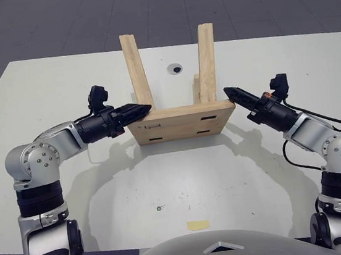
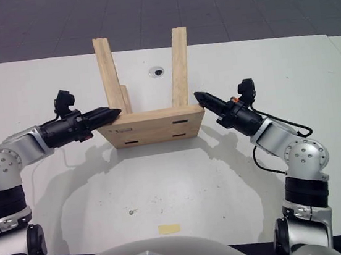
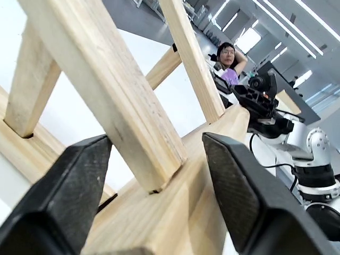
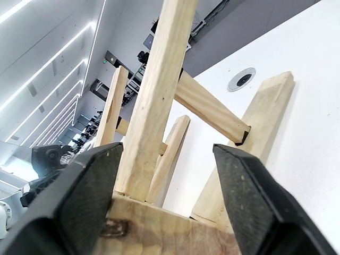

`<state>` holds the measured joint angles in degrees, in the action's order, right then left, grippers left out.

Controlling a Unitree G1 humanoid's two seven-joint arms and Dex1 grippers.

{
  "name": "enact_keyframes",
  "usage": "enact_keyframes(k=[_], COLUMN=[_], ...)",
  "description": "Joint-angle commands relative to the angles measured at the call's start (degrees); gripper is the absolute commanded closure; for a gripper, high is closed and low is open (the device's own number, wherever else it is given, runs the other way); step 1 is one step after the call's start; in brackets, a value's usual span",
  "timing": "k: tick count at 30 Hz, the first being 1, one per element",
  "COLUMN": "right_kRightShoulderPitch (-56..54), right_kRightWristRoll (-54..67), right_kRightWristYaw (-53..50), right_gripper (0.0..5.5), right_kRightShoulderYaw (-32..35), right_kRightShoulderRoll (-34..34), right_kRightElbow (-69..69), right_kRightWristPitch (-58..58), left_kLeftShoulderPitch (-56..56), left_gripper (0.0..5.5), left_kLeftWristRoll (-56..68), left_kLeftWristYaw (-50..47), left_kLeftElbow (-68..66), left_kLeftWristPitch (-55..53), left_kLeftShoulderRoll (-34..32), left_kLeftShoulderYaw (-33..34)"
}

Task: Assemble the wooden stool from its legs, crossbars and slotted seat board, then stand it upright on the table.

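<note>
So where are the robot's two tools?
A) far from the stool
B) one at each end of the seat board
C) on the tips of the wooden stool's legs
B: the left tool and right tool sit at opposite ends of the pale wooden slotted seat board.

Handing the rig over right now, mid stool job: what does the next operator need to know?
Left gripper: open, jaws astride the seat board at its left end, by a leg base.
Right gripper: open, the same at the right end.
Done: legs and crossbar are slotted into the board.
Left: the stool sits legs-up on the table; grip it, turn it over and stand it upright.
</note>
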<state>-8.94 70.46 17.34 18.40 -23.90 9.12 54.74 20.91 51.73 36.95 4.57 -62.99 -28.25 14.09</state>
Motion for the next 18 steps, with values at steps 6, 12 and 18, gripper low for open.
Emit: enact_keyframes(k=[6, 12, 18], right_kRightShoulderPitch=[3.65, 6.01, -2.33], right_kRightWristRoll=[-8.76, -25.68, -36.36], right_kRightWristYaw=[17.42, 35.18, 42.69], right_gripper=[0.84, 0.11, 0.11], right_kRightShoulderYaw=[2.51, -8.46, -16.69], right_kRightShoulderRoll=[-6.69, -14.71, -12.20], right_kRightElbow=[-0.05, -2.38, -14.51], right_kRightWristPitch=[-8.83, -20.29, -29.10], left_kLeftShoulderPitch=[1.99, -9.32, -4.98], left_gripper=[0.82, 0.10, 0.10], left_kLeftWristRoll=[4.65, -5.03, -21.19], left_kLeftWristYaw=[9.72, 24.37, 26.09], left_kLeftElbow=[-0.77, 5.13, -3.87], left_kLeftWristPitch=[5.14, 13.78, 28.68], left_kLeftShoulderRoll=[-9.19, -16.90, -12.49], left_kLeftShoulderYaw=[10.13, -2.30, -16.78])
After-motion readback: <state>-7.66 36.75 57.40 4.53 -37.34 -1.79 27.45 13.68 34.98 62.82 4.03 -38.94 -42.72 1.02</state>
